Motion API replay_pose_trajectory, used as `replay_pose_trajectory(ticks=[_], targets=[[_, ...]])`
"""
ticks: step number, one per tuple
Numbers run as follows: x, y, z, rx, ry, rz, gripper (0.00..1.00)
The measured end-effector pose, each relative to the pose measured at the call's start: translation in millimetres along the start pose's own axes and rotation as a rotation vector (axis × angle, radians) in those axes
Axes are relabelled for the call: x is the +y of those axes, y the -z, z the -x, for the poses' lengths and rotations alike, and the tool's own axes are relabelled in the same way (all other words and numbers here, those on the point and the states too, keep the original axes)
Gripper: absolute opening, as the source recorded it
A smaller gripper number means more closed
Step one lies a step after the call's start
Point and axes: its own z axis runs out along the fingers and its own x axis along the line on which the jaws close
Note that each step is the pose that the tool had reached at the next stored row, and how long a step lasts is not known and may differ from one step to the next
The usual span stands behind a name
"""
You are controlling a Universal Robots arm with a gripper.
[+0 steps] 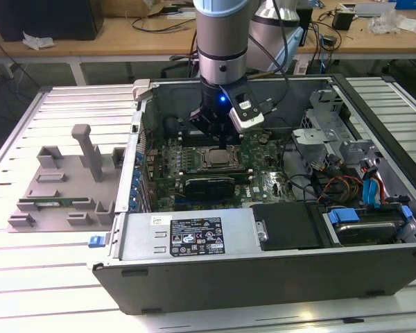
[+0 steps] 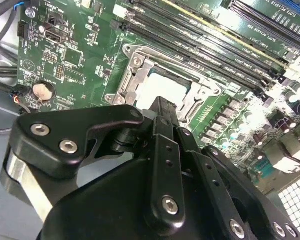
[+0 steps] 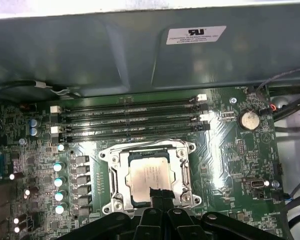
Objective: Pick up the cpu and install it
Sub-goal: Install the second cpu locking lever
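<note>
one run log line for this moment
gripper: over socket, fingers together | shiny silver-grey square cpu: seated in metal socket frame | green motherboard: inside open case

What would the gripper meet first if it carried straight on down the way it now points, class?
Most likely the cpu lying in the socket frame: the gripper points down at its near edge. How much gap remains is unclear.

A ribbed white worktable [image 1: 28,291] filled the foreground. Behind it stood wooden benches [image 1: 90,45] (strewn with cables [image 1: 159,21]), evenly lit.
</note>
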Motion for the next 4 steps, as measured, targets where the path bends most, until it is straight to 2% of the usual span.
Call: replay_pose_trajectory(ticks=[4], targets=[[0.1,0.0,0.0,0.0000,0.000,0.0000,0.11]])
